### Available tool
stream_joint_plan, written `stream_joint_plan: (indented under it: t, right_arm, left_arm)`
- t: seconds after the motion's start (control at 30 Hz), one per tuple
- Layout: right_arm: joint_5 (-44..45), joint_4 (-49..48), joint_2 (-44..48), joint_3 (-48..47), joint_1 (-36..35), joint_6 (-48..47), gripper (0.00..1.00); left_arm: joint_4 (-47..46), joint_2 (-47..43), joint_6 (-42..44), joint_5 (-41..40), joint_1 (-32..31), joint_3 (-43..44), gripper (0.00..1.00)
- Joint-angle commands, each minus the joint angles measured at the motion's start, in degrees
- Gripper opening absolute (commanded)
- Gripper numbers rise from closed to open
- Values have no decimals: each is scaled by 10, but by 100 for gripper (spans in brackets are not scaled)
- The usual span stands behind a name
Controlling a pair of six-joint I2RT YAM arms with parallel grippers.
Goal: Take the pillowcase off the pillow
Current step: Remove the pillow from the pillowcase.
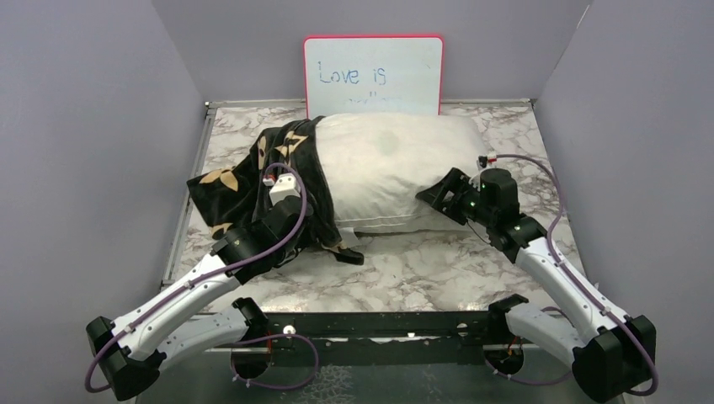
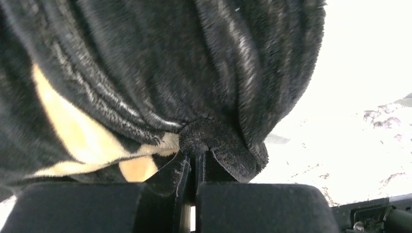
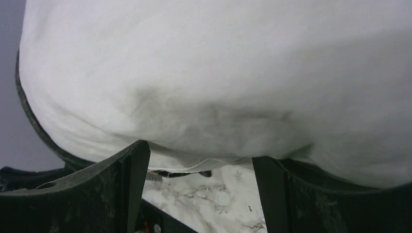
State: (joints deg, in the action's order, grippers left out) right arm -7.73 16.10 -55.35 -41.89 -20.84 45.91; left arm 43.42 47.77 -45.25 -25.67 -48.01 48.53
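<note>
Marbled tabletop (image 1: 438, 269), boxed in by grey-lilac walls (image 1: 76, 126) on 3 sides. Just left of centre: left fingers (image 2: 182, 170) clenched on a fold of the black, tan-flowered pillowcase (image 1: 244, 189), bunched around the left end of the pillow (image 1: 387, 164). Toward the right edge: right fingers (image 3: 131, 170) released, spread wide against the white bulge. Pillow across the middle, mostly bare. At the far edge: pink-framed whiteboard (image 1: 373, 76), upright.

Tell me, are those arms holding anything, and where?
The left gripper has jaws shut on a bunched fold of the pillowcase. The right gripper holds nothing, jaws open at the edge of the pillow.
</note>
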Motion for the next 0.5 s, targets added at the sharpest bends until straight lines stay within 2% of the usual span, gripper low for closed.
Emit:
stream_joint_plan:
  t: [0.0, 0.13, 0.23, 0.37, 0.47]
  right_arm:
    - [-175, -149, 7, 82, -3, 76, 83]
    - [-155, -204, 1, 128, -41, 106, 93]
    - [-133, -250, -10, 134, -104, 127, 95]
    - [-32, -295, -33, 137, -194, 167, 100]
    - [66, -355, -57, 154, -235, 211, 100]
  left_arm:
    - [-101, 13, 43, 78, 2, -5, 0]
    - [-110, 11, 46, 83, 2, -16, 0]
    - [-116, 5, 47, 89, 2, -22, 0]
    - [-119, 1, 49, 91, 1, -26, 0]
    - [-119, -1, 47, 97, 0, -28, 0]
